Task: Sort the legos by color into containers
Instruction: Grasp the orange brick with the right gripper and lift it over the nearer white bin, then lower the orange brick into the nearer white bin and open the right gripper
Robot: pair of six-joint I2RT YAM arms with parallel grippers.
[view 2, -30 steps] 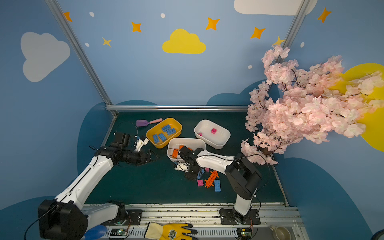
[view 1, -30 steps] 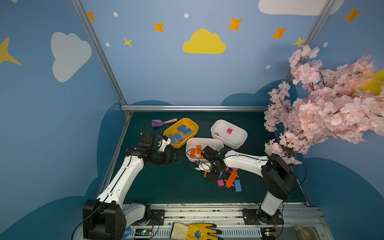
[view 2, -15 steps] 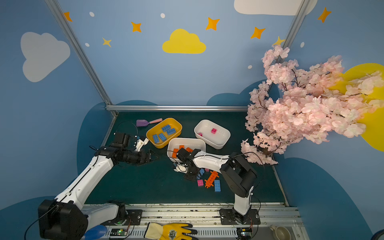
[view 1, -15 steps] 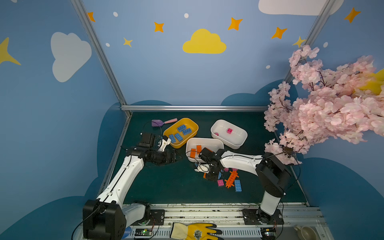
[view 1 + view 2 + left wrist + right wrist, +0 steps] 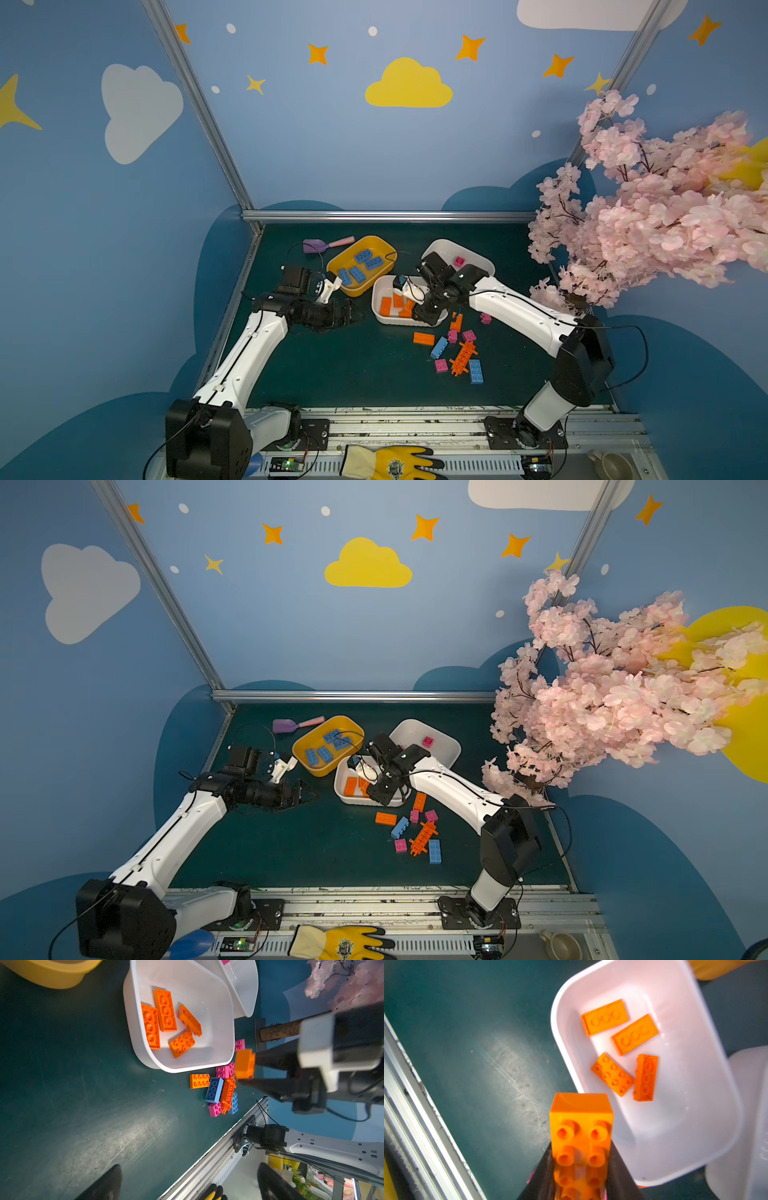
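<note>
Orange brick (image 5: 581, 1126) clamped in right claw (image 5: 247, 1070), at white tub (image 5: 685, 1147) rim; left claw (image 5: 352, 312) apart, empty.

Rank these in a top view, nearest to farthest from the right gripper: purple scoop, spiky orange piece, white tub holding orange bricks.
From the right gripper, shut on an orange brick:
1. white tub with orange bricks: the gripper is at its near right corner.
2. spiky orange piece: front right, in the loose pile.
3. purple scoop: back left, beyond the yellow tub.

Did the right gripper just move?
Yes. In a top view the right gripper shifted from the loose bricks to the near rim of the middle white tub.
</note>
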